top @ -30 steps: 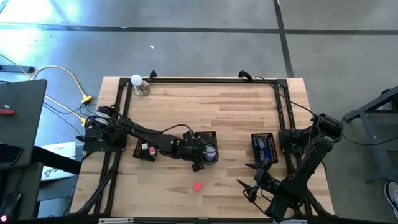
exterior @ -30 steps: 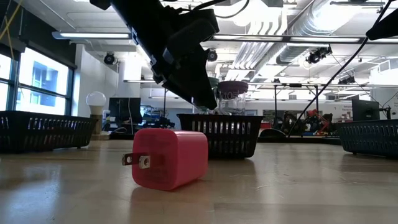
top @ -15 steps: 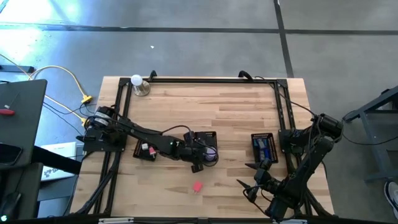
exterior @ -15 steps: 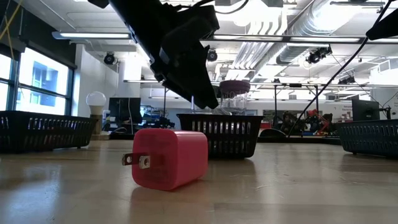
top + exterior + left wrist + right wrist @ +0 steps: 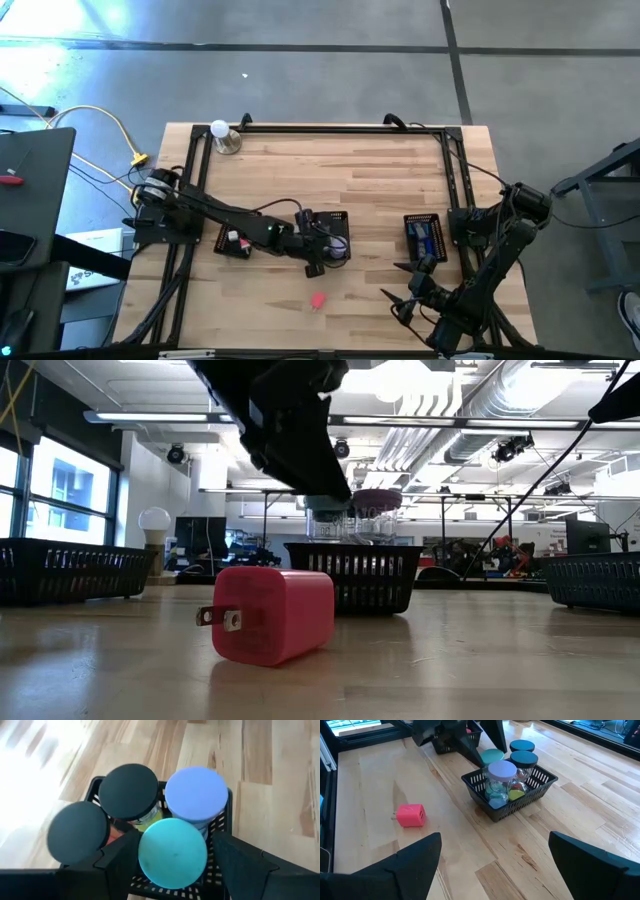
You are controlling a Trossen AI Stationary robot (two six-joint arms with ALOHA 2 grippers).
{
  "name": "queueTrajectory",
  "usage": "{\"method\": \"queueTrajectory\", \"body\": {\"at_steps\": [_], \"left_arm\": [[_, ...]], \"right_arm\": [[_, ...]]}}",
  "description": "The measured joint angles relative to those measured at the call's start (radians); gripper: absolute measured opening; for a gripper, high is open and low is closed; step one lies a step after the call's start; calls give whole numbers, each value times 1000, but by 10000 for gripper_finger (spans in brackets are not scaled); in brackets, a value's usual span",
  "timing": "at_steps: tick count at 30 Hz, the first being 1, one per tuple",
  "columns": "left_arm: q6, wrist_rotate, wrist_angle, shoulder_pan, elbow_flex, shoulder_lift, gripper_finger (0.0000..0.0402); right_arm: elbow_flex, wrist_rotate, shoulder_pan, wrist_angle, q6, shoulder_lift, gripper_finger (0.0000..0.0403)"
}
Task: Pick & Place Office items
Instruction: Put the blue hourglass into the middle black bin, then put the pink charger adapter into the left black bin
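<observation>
My left gripper is over the middle black mesh tray, which holds several small jars: two with black lids, one with a purple lid and one with a teal lid. Its fingers stand on either side of the teal-lidded jar and are part open. A pink plug block lies on its side on the bare wood nearer the near edge. My right gripper waits open near the table's near right corner, facing the tray. My left gripper is over the teal-lidded jar with its two fingers apart, coming from above and slanting from the near side. The fingers do not grip the jar. The jar stands upright among the other jars.
A second mesh tray with a red and pink piece sits left of the middle one. A third with blue pieces sits to the right. A white ball on a metal base stands at the far left corner. Bare wood lies around the pink block.
In the low view my left gripper has moved up a little above the middle tray, and a clear jar now shows under its fingers beside the purple-lidded one. The pink block and my right arm have kept still.
</observation>
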Motion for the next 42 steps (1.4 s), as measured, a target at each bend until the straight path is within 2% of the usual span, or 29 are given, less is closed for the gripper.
{"method": "queueTrajectory", "body": {"at_steps": [7,14,17,23,42], "left_arm": [[1,-13,-30,-51,1,-27,246],[55,-186,-49,-175,1,-34,246],[61,-218,-51,-220,1,-34,246],[61,-245,-56,-280,1,-34,246],[23,-227,-77,-382,0,-34,246]], "right_arm": [[0,-2,0,4,0,0,357],[0,0,0,6,-7,0,357],[0,0,0,7,-7,0,357],[0,0,0,7,-7,0,357],[0,0,0,16,-7,0,357]]}}
